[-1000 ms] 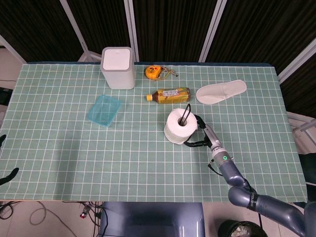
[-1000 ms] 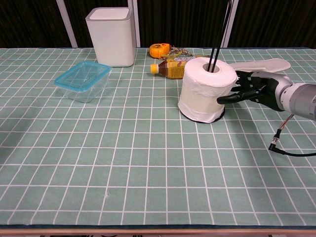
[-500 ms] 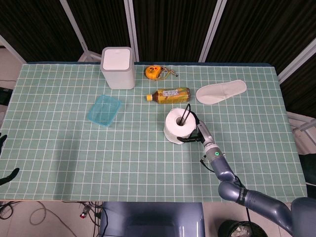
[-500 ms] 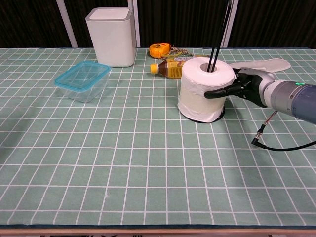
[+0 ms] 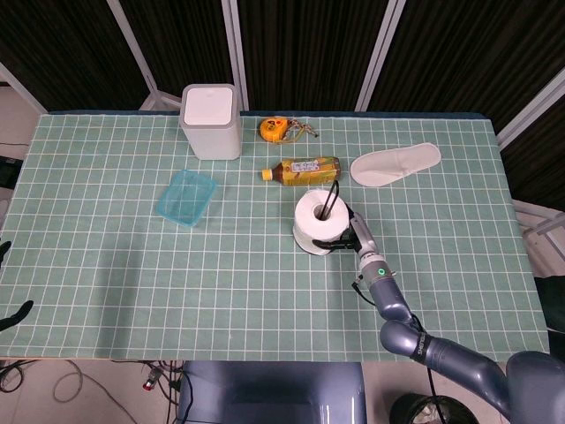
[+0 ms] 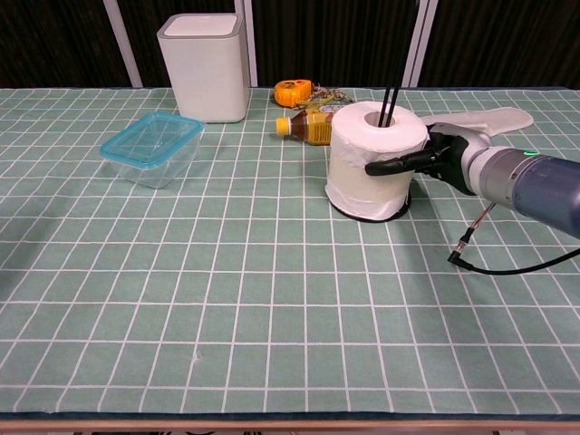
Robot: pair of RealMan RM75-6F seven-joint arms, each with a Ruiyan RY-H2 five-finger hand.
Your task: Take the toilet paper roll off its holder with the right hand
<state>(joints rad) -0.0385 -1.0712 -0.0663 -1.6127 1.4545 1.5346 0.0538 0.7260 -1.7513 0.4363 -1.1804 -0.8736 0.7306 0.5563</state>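
The white toilet paper roll stands on its holder right of the table's middle. The holder's thin black rod pokes up through the core, and its black base shows under the roll. My right hand grips the roll from its right side, a dark finger lying across the front face. Only two dark fingertips of my left hand show at the left edge of the head view, apart and holding nothing.
Behind the roll lie a tea bottle, an orange tape measure and a white slipper. A white bin and a blue plastic box stand to the left. A loose cable trails under my right wrist.
My right hand moved in from the right and wrapped its fingers around the roll. The roll has shifted slightly left.
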